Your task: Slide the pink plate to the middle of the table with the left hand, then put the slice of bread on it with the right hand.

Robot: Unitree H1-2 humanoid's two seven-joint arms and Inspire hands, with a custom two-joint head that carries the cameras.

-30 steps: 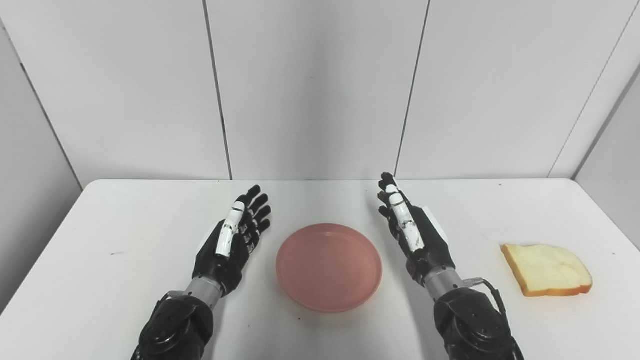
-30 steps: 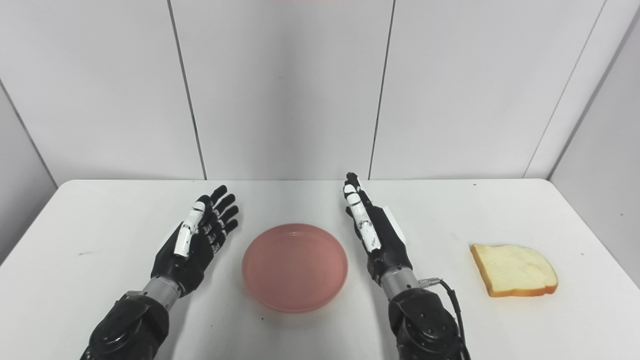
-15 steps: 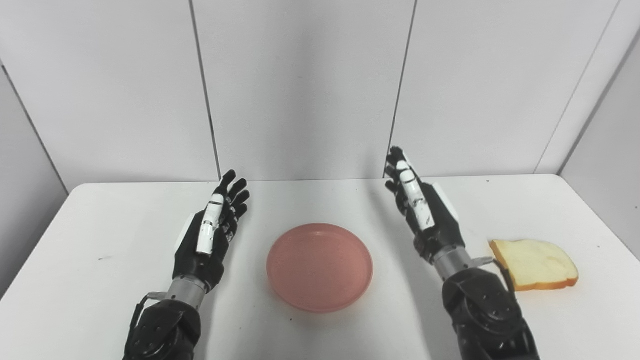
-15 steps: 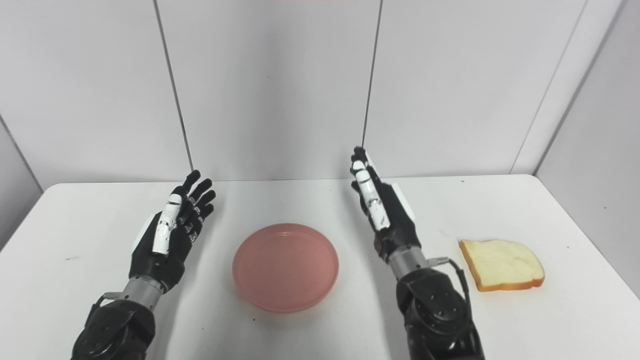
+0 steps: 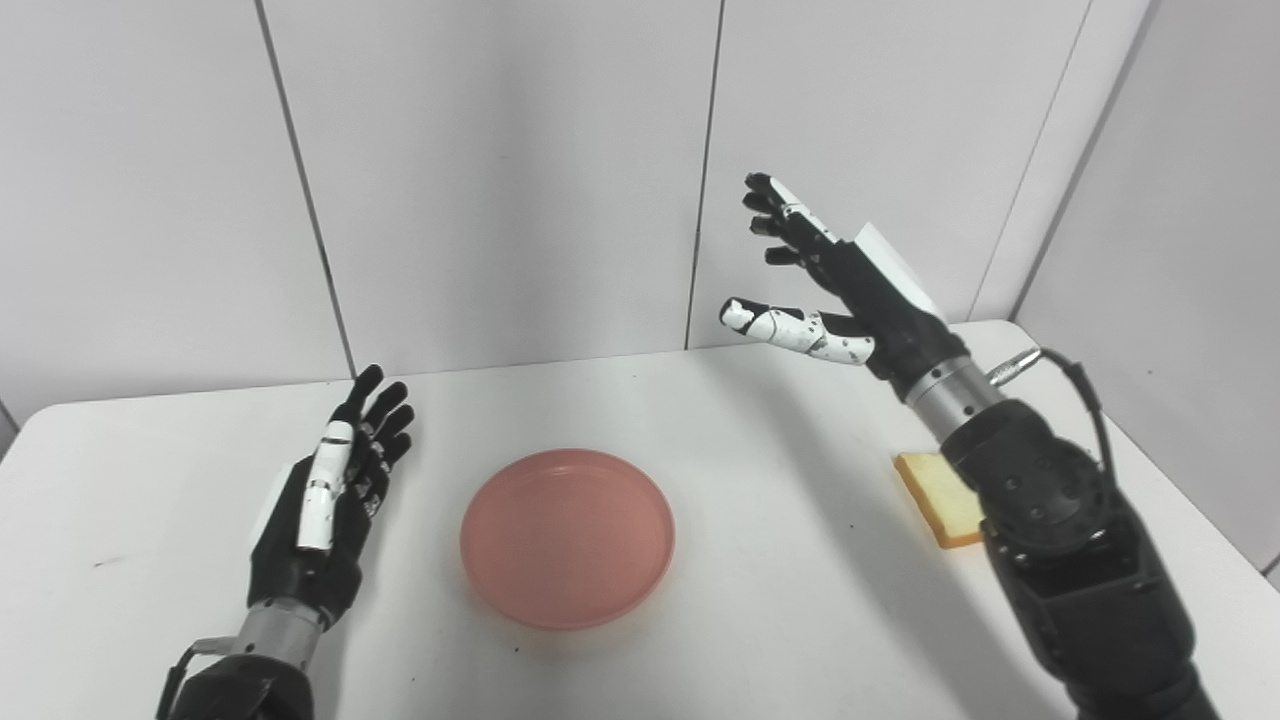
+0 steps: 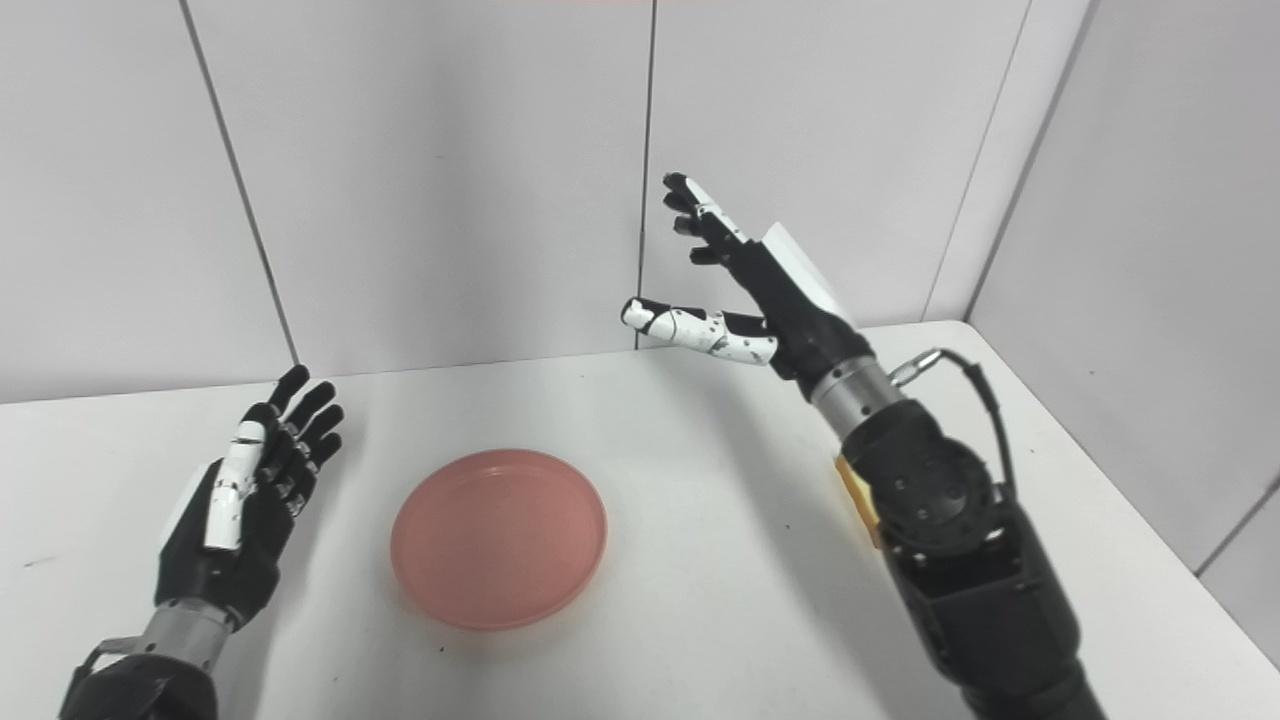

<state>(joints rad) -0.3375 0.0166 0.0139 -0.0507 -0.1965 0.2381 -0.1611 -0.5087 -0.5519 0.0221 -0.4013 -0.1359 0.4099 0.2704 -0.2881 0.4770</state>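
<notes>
The pink plate lies empty on the white table, near the front middle. The slice of bread lies at the right, mostly hidden behind my right forearm; only a sliver shows in the right eye view. My left hand is open and empty, palm facing right, left of the plate and apart from it. My right hand is open and empty, raised well above the table, fingers spread, up and to the left of the bread.
Grey wall panels stand close behind the table and along its right side. The table's right edge runs just past the bread.
My right hand has risen high off the table and spread its thumb, its forearm now covering most of the bread. The camera has turned right. My left hand has drawn back left, away from the plate.
</notes>
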